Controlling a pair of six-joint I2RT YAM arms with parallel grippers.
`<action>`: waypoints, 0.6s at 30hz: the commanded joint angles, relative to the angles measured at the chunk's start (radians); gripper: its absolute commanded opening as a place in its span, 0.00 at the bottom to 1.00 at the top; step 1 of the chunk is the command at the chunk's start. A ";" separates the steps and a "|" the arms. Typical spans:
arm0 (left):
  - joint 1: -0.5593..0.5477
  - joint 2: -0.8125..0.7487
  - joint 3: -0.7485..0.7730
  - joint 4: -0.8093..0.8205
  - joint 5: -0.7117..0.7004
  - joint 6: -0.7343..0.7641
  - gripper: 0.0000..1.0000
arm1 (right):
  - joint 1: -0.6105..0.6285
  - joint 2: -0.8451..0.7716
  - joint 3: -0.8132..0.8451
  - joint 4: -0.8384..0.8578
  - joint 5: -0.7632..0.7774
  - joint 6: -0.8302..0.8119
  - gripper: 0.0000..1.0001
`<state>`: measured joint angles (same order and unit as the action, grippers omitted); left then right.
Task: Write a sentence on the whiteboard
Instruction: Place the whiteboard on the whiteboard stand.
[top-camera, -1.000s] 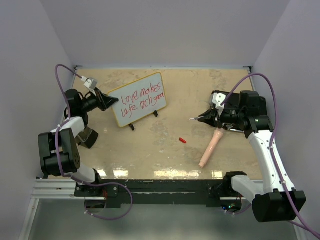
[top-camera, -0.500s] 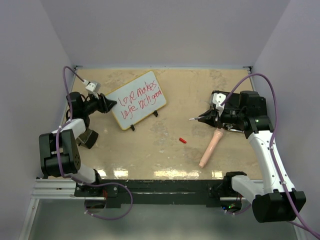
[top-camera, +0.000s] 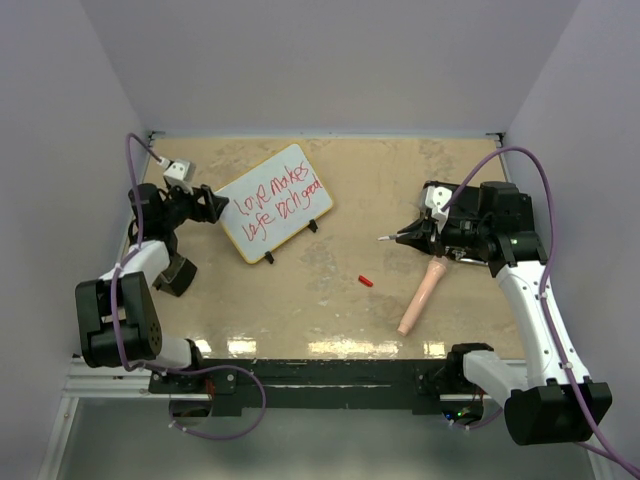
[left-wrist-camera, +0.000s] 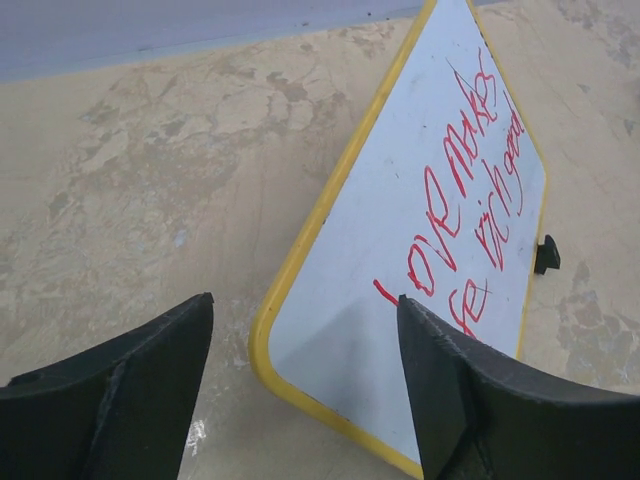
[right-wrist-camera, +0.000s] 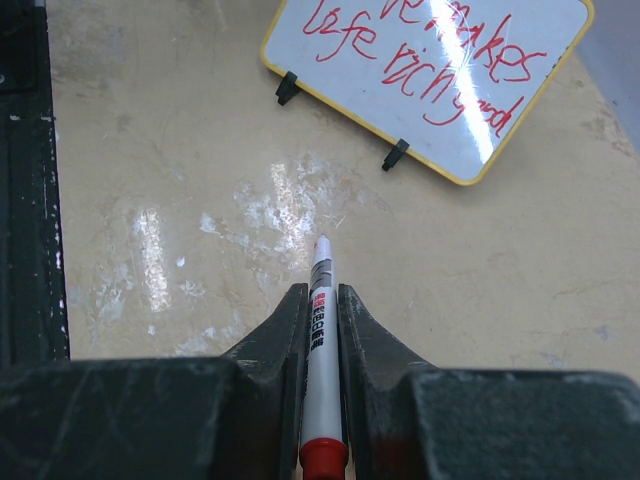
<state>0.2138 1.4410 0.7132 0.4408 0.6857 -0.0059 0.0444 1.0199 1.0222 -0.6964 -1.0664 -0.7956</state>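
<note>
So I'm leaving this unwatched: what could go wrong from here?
The open left gripper straddles a corner of the whiteboard; a careless move could drag or tip it. The right gripper holds the marker uncapped, the red cap loose on the table, so its tip could dry out.

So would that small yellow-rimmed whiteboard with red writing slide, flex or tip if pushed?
Probably stiff: the yellow-rimmed whiteboard looks flat, unbowed. Likely light, sliding easily on the glossy tan table. Its small black clip feet line one edge, so it may pivot or tip.

Mottled beige tabletop (top-camera: 340, 290) (glossy glare near the front edge) between plain pale lavender walls (top-camera: 330, 60)
</note>
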 joint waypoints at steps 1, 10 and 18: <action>0.002 -0.069 0.023 0.042 -0.077 -0.018 0.84 | -0.003 -0.012 0.004 -0.003 -0.026 -0.011 0.00; -0.001 -0.142 0.107 0.044 -0.071 -0.294 1.00 | -0.003 -0.003 -0.004 0.021 0.002 0.015 0.00; -0.255 -0.224 0.097 -0.138 -0.124 -0.398 1.00 | -0.006 -0.004 -0.016 0.063 0.046 0.052 0.00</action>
<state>0.1219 1.2957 0.8017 0.3969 0.5911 -0.3653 0.0444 1.0206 1.0142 -0.6716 -1.0458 -0.7708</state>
